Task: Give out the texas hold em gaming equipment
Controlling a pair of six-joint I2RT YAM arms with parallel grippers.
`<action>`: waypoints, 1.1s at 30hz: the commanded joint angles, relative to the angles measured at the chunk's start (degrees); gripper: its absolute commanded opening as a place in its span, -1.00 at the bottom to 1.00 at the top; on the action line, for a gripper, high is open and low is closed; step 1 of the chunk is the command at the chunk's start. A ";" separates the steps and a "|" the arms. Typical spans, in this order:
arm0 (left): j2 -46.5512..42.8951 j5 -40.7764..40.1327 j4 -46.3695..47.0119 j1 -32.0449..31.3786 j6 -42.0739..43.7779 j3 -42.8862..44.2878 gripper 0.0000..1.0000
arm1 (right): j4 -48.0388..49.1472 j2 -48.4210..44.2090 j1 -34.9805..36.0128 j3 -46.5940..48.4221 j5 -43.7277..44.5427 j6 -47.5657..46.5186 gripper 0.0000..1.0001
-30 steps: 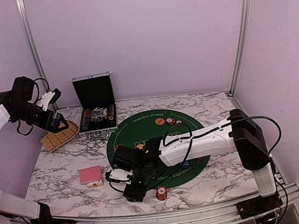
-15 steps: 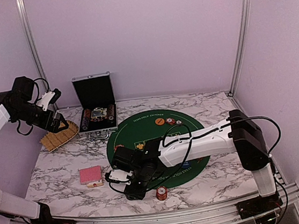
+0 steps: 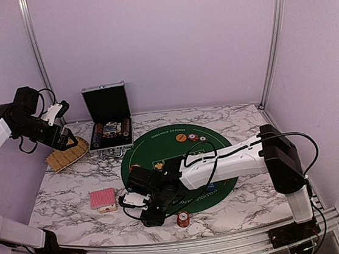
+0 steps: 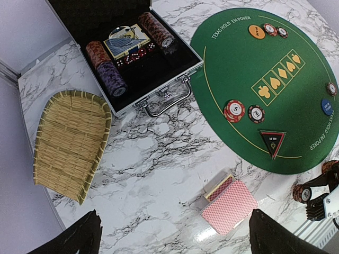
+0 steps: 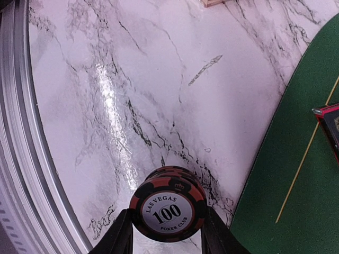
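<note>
My right gripper (image 5: 167,241) hangs low over the marble near the front edge, shut on a small stack of orange-and-black poker chips (image 5: 168,207), one finger pressed to each side. In the top view this gripper (image 3: 151,217) is left of a second chip stack (image 3: 183,219) standing on the table. A deck of red-backed cards (image 4: 229,205) lies to its left. On the green mat (image 4: 296,58) sit an orange button (image 4: 257,32), a blue button (image 4: 327,107), a black triangle (image 4: 273,142) and several chips (image 4: 234,110). My left gripper (image 4: 175,241) is open and empty, raised high at the far left.
An open silver case (image 4: 175,74) with rolls of chips, dice and a blue card pack stands at the back left. A woven basket (image 4: 69,143) lies left of it. The metal table rail (image 5: 21,159) runs close beside my right gripper.
The right gripper's fingers have closed in onto the chip stack and the wrist has not shifted. The left arm has not moved.
</note>
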 commanded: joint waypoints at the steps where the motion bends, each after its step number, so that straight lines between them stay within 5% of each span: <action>1: -1.03 -0.23 -1.76 -0.25 0.55 0.99 0.98 | 0.40 1.19 0.66 1.99 0.56 0.07 -0.36; 8: -1.08 -0.30 -1.71 -0.25 0.61 0.93 0.98 | 2.63 -1.34 0.66 0.67 2.18 0.46 -0.65; 21: -1.02 -0.07 -1.71 -0.19 0.56 0.98 0.98 | 3.47 -7.80 -1.56 -1.59 5.06 3.23 -0.81; 33: -0.90 -0.41 -1.76 -0.74 3.38 -3.18 0.98 | 4.39 -22.52 -12.65 -23.76 7.54 10.92 -0.84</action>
